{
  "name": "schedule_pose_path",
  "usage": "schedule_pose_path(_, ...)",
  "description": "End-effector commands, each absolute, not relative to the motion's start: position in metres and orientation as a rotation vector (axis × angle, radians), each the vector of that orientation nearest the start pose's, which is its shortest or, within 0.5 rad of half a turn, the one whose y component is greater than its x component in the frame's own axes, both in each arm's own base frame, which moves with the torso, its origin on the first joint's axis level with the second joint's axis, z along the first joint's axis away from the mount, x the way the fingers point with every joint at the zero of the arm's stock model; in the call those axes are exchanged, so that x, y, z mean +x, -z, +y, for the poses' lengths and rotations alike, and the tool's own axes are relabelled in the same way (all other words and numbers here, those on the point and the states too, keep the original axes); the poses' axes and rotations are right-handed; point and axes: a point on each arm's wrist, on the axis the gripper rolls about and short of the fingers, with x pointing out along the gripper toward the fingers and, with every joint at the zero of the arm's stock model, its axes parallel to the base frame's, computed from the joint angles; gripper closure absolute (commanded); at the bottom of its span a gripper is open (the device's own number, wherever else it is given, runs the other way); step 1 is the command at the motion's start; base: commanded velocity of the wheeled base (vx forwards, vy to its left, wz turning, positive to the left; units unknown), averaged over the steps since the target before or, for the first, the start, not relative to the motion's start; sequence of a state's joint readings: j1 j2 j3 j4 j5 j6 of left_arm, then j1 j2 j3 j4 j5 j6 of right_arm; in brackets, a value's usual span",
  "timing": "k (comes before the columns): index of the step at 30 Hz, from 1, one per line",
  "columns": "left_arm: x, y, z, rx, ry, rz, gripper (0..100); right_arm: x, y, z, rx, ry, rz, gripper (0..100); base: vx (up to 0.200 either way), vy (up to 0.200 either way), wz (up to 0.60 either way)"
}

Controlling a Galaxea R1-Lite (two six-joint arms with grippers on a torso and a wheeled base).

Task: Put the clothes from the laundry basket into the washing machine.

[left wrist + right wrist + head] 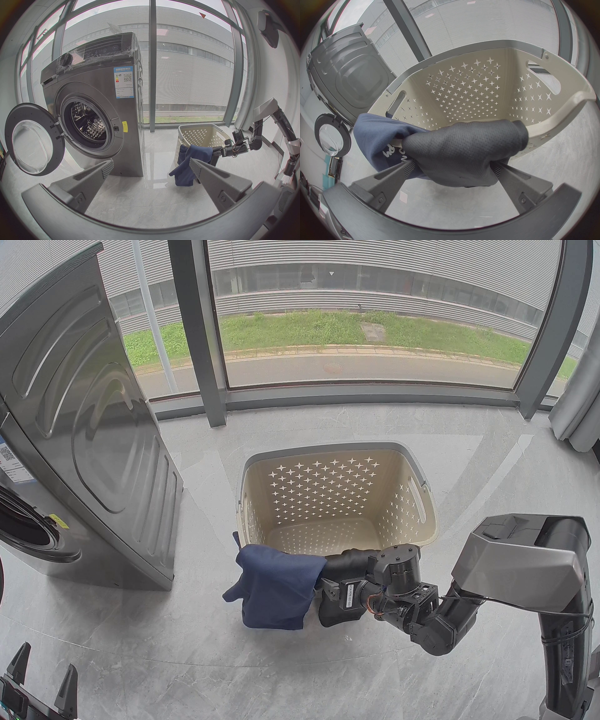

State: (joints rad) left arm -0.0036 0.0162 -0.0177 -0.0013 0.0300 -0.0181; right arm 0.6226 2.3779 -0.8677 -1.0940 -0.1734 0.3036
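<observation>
My right claw (pixel 452 167) is just starting to close on a dark grey cloth (pixel 462 150). The cloth is a fat bunch between the two fingers. The claw is low, just in front of the near edge of the laundry basket (pixel 325 490).

A blue cloth (pixel 275 590) hangs right beside the grey one, on the side toward the washing machine (pixel 125 125). It hangs down in front of the basket's near wall. I cannot tell if the claw will grip the blue cloth too or if the cloth just lies over the rim.

The basket stands on the floor by the big window, to the right of the washing machine. The machine's round door (pixel 32 142) is swung wide open, and I can see the shiny drum (pixel 89 123) inside.

My left claw (pixel 150 163) is open, with nothing between its fingers. It is down low, well apart from the basket, and faces the machine's front.
</observation>
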Motion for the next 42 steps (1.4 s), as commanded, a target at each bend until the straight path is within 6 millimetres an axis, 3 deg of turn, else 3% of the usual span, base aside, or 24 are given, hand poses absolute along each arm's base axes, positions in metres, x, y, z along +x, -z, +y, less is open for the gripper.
schedule_pose_path(1,-0.022,-0.076,0.001,-0.018,-0.028,0.006,0,0.329,0.007,0.232,0.141,-0.382,0.432,0,0.000,0.000,0.00)
schedule_pose_path(2,-0.022,-0.076,0.001,-0.018,-0.028,0.007,0,0.330,0.006,0.232,0.145,-0.383,0.425,0,0.000,0.000,0.00)
schedule_pose_path(3,-0.022,-0.076,0.001,-0.018,-0.028,0.006,0,0.330,0.006,0.232,0.148,-0.385,0.418,100,0.000,0.000,0.00)
schedule_pose_path(9,-0.022,-0.076,0.001,-0.020,-0.028,0.006,0,0.325,0.003,0.232,0.151,-0.390,0.420,100,0.000,0.000,0.00)
schedule_pose_path(11,-0.022,-0.076,0.001,-0.021,-0.028,0.006,0,0.318,-0.006,0.229,0.157,-0.395,0.416,100,0.000,0.000,0.00)
schedule_pose_path(18,-0.022,-0.076,0.001,-0.021,-0.029,0.007,0,0.289,-0.071,0.210,0.205,-0.422,0.324,100,0.000,0.000,0.00)
schedule_pose_path(22,-0.022,-0.076,0.001,-0.026,-0.029,0.006,0,0.257,-0.118,0.190,0.277,-0.448,0.254,100,0.000,0.000,0.00)
schedule_pose_path(23,-0.022,-0.076,0.001,-0.026,-0.029,0.006,0,0.257,-0.118,0.190,0.277,-0.448,0.254,100,0.000,0.000,0.00)
schedule_pose_path(25,-0.022,-0.076,0.001,-0.026,-0.031,0.006,0,0.235,-0.135,0.174,0.293,-0.463,0.222,100,0.000,0.000,0.00)
schedule_pose_path(28,-0.022,-0.076,0.001,-0.027,-0.031,0.007,0,0.215,-0.145,0.160,0.303,-0.487,0.202,100,0.000,0.000,0.00)
schedule_pose_path(31,-0.022,-0.076,0.001,-0.031,-0.034,0.007,0,0.197,-0.158,0.156,0.310,-0.536,0.168,100,0.000,0.000,0.00)
schedule_pose_path(33,-0.022,-0.076,0.001,-0.031,-0.034,0.007,0,0.196,-0.159,0.156,0.311,-0.537,0.165,100,0.000,0.000,0.00)
schedule_pose_path(34,-0.022,-0.076,0.001,-0.034,-0.034,0.007,0,0.185,-0.173,0.150,0.312,-0.559,0.105,100,0.000,0.000,0.00)
schedule_pose_path(37,-0.022,-0.076,0.001,-0.031,-0.032,0.006,0,0.178,-0.187,0.141,0.280,-0.559,0.035,100,0.000,0.000,0.00)
schedule_pose_path(42,-0.022,-0.076,0.001,-0.026,-0.028,0.004,0,0.172,-0.194,0.137,0.218,-0.566,-0.004,100,0.000,0.000,0.00)
